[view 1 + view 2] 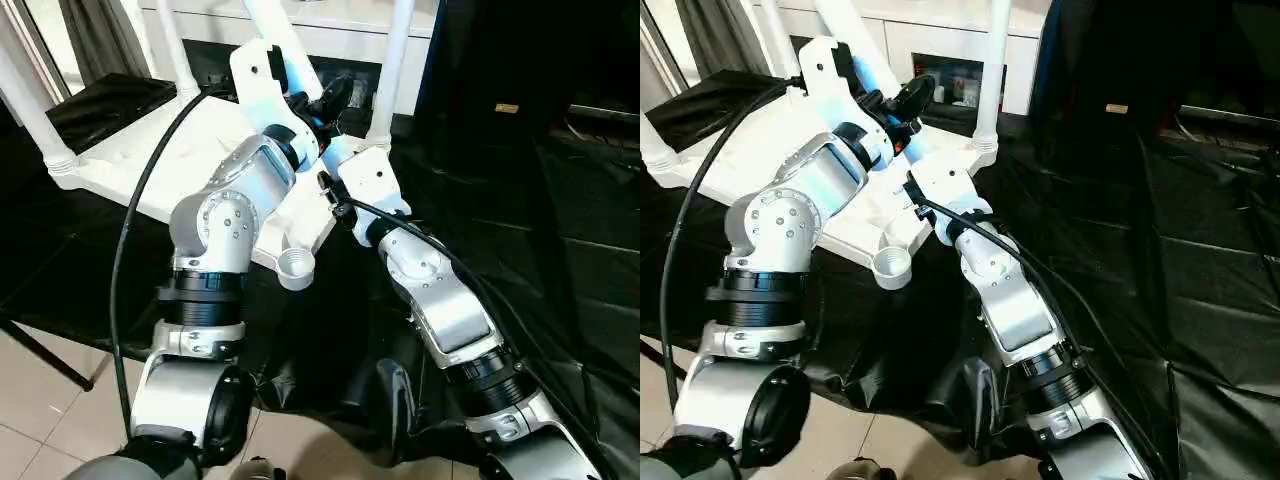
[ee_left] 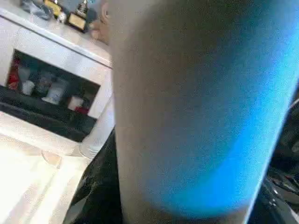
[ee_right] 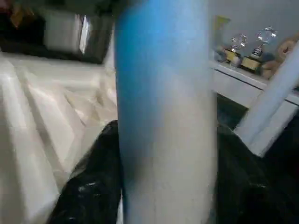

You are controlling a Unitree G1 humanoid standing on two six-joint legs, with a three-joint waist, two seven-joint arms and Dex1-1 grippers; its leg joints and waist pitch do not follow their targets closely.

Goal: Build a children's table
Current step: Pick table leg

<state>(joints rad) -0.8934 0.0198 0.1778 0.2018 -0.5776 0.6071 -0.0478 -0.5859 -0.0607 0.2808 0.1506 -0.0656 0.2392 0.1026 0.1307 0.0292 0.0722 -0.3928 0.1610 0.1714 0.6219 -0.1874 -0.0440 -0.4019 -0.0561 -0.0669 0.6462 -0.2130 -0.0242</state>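
The white plastic tabletop point(image 1: 130, 160) lies upside down on the black-draped surface point(image 1: 560, 260), with smooth tapered legs standing at its left corner point(image 1: 30, 110), far corner point(image 1: 172, 50) and right corner point(image 1: 392, 60). Its round near socket point(image 1: 295, 268) is empty, so I judge one leg remains. Both arms meet on that fourth leg point(image 1: 285, 45), a smooth tube tilted above the ribbed underside; whether either hand's fingers actually clamp it, I cannot tell.

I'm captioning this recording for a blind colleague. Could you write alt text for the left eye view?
Two silver robot arms reach forward and meet at a loose white table leg, held slanted above an upturned white plastic tabletop on a black-draped work table. Three legs already stand in corner sockets; the nearest socket is open.
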